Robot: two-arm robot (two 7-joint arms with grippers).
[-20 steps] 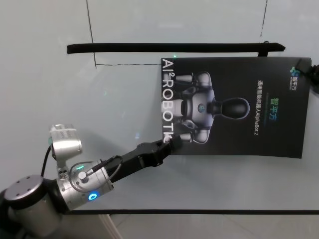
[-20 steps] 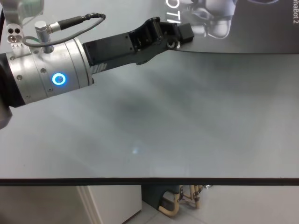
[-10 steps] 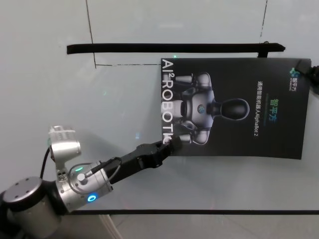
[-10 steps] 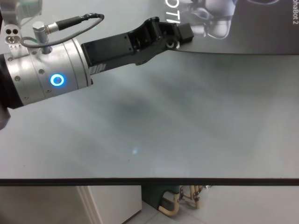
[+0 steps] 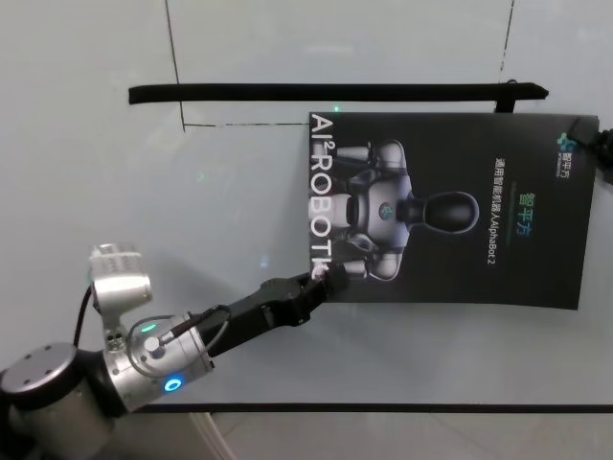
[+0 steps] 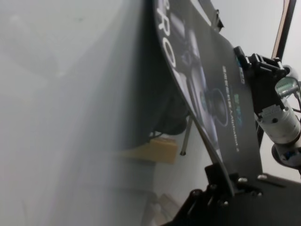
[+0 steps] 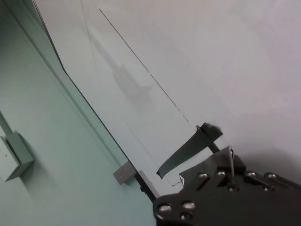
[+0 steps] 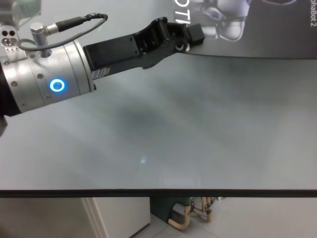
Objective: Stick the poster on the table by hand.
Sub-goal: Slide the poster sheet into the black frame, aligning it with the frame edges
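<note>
- Plainly, the left gripper [image 5: 332,278] sits at the near left corner of the poster [image 5: 450,206], seemingly pinching its edge; I cannot tell its opening.
- Right gripper [image 6: 263,80] meets the far corner.
- Risk: dragging could buckle the sheet.
- Ahead, glossy table [image 5: 144,201], dark strip [image 5: 335,93].

The left tool [image 5: 330,279] has drawn slightly back toward the table's [image 5: 402,364] near edge.

Beneath the table's dark front edge [image 8: 158,193] I see pale flooring, a white cabinet [image 8: 119,217] and beige tubing [image 8: 190,214].
</note>
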